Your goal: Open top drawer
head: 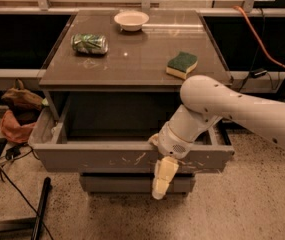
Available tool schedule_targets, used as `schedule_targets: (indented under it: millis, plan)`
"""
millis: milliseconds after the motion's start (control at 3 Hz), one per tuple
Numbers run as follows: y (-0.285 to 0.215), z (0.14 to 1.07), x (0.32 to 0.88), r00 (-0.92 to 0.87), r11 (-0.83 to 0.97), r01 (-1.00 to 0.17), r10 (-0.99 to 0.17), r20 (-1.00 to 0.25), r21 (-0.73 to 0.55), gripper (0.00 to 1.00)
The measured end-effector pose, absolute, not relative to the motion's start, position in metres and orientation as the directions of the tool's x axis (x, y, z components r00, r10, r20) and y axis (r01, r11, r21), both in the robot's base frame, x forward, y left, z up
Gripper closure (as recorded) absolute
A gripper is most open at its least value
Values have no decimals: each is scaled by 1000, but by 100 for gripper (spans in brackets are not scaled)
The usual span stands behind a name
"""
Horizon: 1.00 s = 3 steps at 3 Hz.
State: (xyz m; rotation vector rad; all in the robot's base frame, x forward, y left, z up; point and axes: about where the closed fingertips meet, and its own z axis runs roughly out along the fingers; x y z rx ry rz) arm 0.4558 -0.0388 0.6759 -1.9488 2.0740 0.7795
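- Clearly the top drawer (107, 156) stands pulled well out from under the bench (137, 54). Its scratched grey front sits forward of the shorter drawer front (127, 183) below, and its dark inside is open to view.
- That front has no handle, so the arm's pose is probably meant to hook over the top edge. The white arm (242, 109) reaches in from the right and bends down until the wrist (174, 141) sits right at the rim.
- The hand (162, 178) hangs against the outer face of the drawer front, right of its middle. Its cream tip points down past the lower edge toward the drawer below.
- The hand is spread, not closed, but whether it is clamped on the front panel I cannot tell, since the wrist hides part of it.
- A crushed can (89, 43), a bowl (131, 19) and a sponge (182, 64) rest on the bench top, well apart from the hand, so they do not hinder the pull.
- By my reading, the opening is nearly or fully done.
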Motion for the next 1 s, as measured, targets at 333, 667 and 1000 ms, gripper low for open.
schedule_targets:
  millis: [333,667,1000]
  plan:
    - [-39,689,427,-145,5,-958,-870,-471,286,0]
    - [-39,689,427,-145,5,-958,-870,-471,286,0]
    - [-50,700,437,-144,11,-963,-864,-483,268,0]
